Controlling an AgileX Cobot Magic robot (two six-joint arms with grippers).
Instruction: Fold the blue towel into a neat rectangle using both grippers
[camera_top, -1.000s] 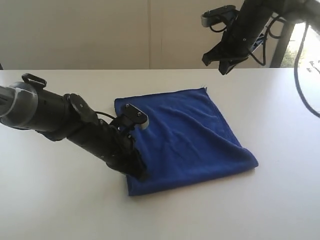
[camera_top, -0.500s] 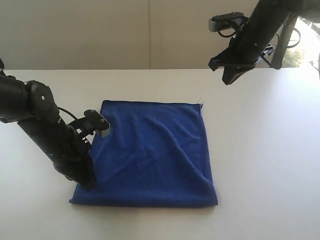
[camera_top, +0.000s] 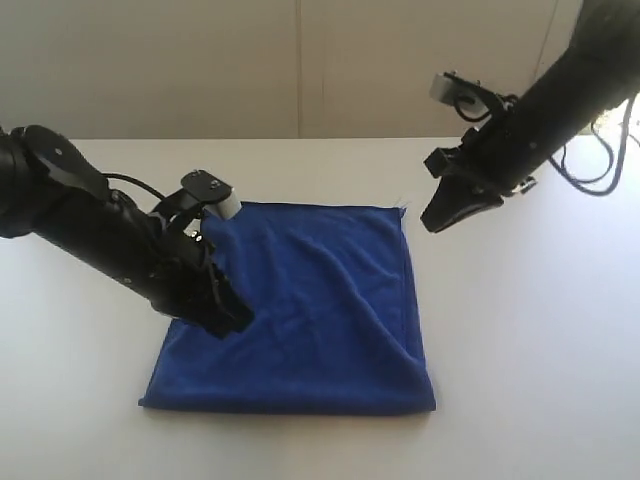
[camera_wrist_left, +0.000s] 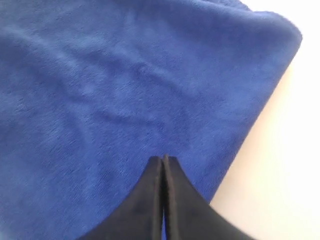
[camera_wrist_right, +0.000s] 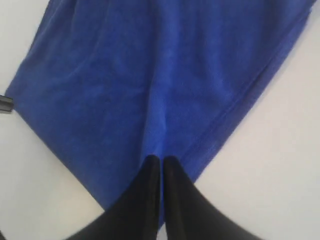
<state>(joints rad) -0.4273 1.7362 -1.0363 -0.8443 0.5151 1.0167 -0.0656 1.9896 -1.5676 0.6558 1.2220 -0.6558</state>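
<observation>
Lying flat on table (camera_top: 540, 330), blue towel (camera_top: 320, 300); left pincer (camera_top: 235, 322), right pincer (camera_top: 432, 222) both closed, empty.

Both arms read matte black, built of rounded jointed segments. On the left arm (camera_top: 90, 225), a thin black cable (camera_top: 135, 181) loops behind the left gripper (camera_top: 236, 322), and a grey-white block (camera_top: 225, 203) sits just behind its fingers (camera_wrist_left: 145, 200). The right arm (camera_top: 560, 95) has a matching right block (camera_top: 448, 88) behind the right gripper (camera_top: 432, 222), with black cables (camera_top: 590, 188) further back. I note the fingers are narrow, black and tapering.
</observation>
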